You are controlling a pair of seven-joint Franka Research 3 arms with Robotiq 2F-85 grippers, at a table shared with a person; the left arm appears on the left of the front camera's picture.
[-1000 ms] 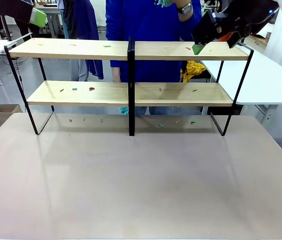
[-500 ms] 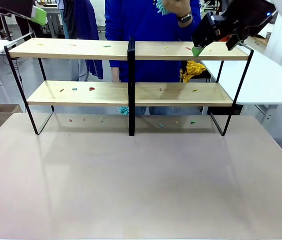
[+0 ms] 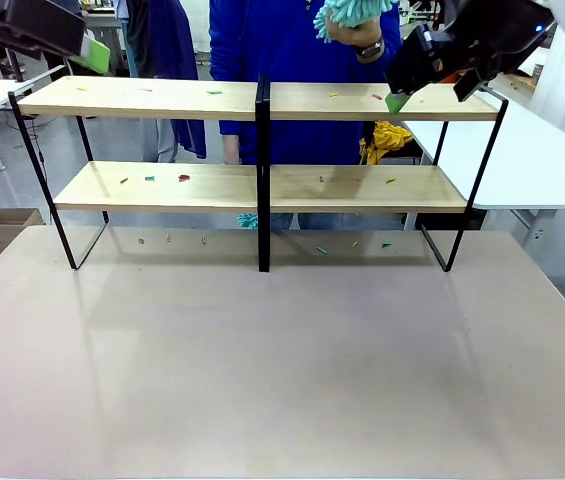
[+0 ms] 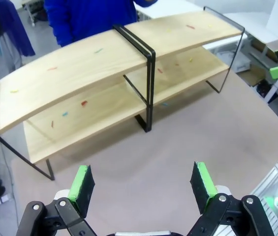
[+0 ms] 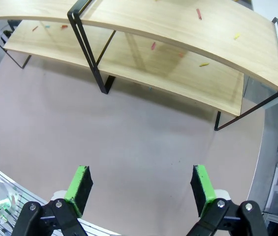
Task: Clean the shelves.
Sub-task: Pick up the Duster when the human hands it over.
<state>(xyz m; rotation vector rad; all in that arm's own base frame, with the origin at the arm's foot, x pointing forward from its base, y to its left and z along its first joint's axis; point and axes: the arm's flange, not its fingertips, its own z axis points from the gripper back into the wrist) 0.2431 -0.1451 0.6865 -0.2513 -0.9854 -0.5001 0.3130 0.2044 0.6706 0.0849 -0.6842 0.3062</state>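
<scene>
Shelves (image 3: 142,98) stood at far side of table (image 3: 282,380), coloured scraps (image 3: 183,178) on both boards. Looked stiff, lightish, probably tippy: I'd hold centre post, wipe gently. Left gripper (image 4: 142,169) was spread wide and empty, right gripper (image 5: 139,172) same. Person's hand (image 3: 347,30) held teal duster (image 3: 347,10).

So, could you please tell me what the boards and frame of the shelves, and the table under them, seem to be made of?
Boards of the shelves: light wood or wood-look laminate, matte, faint grain. Their frame: thin black metal, likely painted, slim bars. The table: smooth beige, slight sheen; material unclear.
</scene>
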